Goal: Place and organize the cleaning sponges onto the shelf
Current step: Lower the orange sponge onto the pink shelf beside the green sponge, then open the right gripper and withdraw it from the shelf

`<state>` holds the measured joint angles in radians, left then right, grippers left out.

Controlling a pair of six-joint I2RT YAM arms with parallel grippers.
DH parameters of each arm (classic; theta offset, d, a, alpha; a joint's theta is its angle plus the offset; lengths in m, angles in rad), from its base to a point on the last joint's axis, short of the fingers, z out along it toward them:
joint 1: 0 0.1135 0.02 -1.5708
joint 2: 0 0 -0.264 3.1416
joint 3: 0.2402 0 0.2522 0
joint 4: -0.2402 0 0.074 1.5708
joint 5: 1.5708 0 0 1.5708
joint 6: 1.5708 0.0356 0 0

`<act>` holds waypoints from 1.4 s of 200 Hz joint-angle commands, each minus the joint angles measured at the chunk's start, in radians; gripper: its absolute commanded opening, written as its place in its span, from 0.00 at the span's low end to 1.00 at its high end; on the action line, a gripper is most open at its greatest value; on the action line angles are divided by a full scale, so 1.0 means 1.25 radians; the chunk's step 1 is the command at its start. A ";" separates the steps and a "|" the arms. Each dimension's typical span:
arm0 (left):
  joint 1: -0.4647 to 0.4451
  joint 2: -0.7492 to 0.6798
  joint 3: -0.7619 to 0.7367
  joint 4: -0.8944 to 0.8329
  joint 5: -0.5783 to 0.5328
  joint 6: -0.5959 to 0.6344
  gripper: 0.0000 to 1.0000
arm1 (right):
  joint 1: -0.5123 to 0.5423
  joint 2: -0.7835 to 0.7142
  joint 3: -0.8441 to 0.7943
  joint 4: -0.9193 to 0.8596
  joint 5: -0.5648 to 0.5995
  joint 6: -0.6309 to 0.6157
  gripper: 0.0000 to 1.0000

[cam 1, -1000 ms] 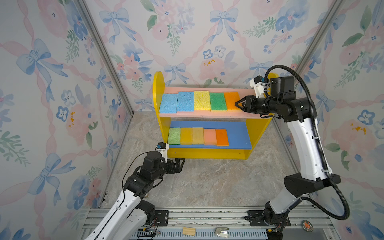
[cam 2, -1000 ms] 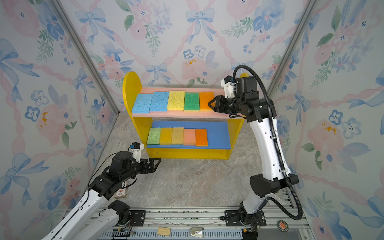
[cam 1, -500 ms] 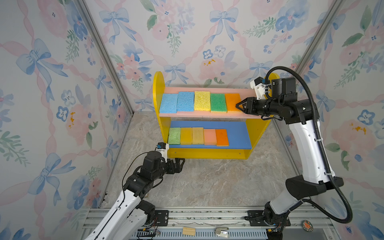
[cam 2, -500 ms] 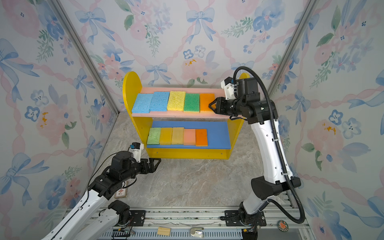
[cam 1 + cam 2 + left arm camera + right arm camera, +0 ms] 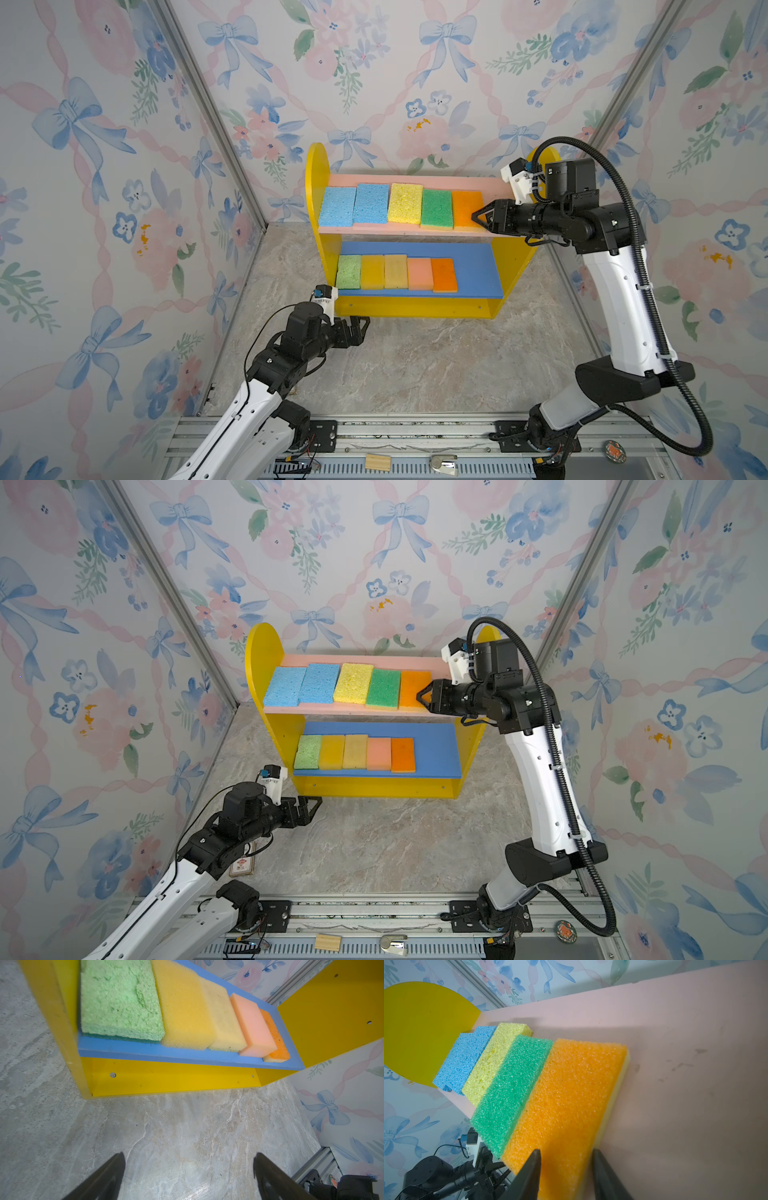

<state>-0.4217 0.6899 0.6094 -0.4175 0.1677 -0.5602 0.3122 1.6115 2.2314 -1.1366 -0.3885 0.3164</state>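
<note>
On the pink upper board (image 5: 415,180) of the shelf (image 5: 316,174), your right gripper (image 5: 565,1152) sits at the near end of the orange sponge (image 5: 566,1101), the last in a row of five. Its jaws stand partly apart. One fingertip overlaps the orange face and the other lines up with the yellow underside's edge, so this looks like a nudge, not a clamp. Your left gripper (image 5: 189,1155) hangs spread wide and empty over the marble-patterned tabletop (image 5: 415,365), just in front of the shelf's lower corner. All ten cleaning sponges (image 5: 405,203) appear shelved: five above, five on the blue lower board (image 5: 478,266).

What's left, by my reading, is tidying. The orange sponge already touches the green sponge (image 5: 436,208) along its long side, so push lightly if at all; a hard shove could ripple through the row. Both lie close to the board's front edge, so aim any push toward the back of the board. When you retreat, lift clear first so the tips don't drag the foam out.

No brand reads on the sponges or shelf. A small card (image 5: 242,864) under the left arm and a round badge (image 5: 565,931) by the rail carry red marks too small to read.
</note>
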 commanded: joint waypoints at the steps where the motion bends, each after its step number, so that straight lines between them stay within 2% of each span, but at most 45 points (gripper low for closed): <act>1: 0.005 -0.008 -0.009 -0.004 0.001 0.012 0.98 | 0.023 -0.007 -0.016 -0.017 -0.009 0.019 0.47; 13: 0.005 -0.008 -0.010 -0.004 0.002 0.012 0.98 | 0.027 -0.005 -0.016 -0.013 -0.009 0.023 0.51; 61: 0.005 -0.009 -0.010 -0.003 0.003 0.013 0.98 | 0.015 -0.008 -0.007 -0.031 0.011 0.012 0.57; 108: 0.004 -0.008 -0.009 -0.003 0.006 0.013 0.98 | -0.002 -0.012 -0.002 -0.045 0.020 0.005 0.72; 177: 0.004 -0.011 -0.009 -0.004 0.006 0.014 0.98 | -0.013 -0.024 0.016 -0.042 0.012 0.016 0.75; 222: 0.004 -0.016 -0.010 -0.004 0.005 0.013 0.98 | 0.002 -0.089 0.013 -0.031 0.001 0.035 0.76; 248: 0.004 -0.023 -0.009 -0.003 0.000 0.012 0.98 | 0.013 -0.188 -0.083 -0.014 0.006 0.044 0.77; 280: 0.004 -0.028 -0.009 -0.004 -0.005 0.011 0.98 | 0.019 -0.366 -0.330 0.029 0.003 0.075 0.81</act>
<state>-0.4217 0.6666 0.6094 -0.4179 0.1677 -0.5598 0.3241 1.2751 1.9862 -1.1183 -0.3855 0.3702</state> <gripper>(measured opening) 0.979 0.794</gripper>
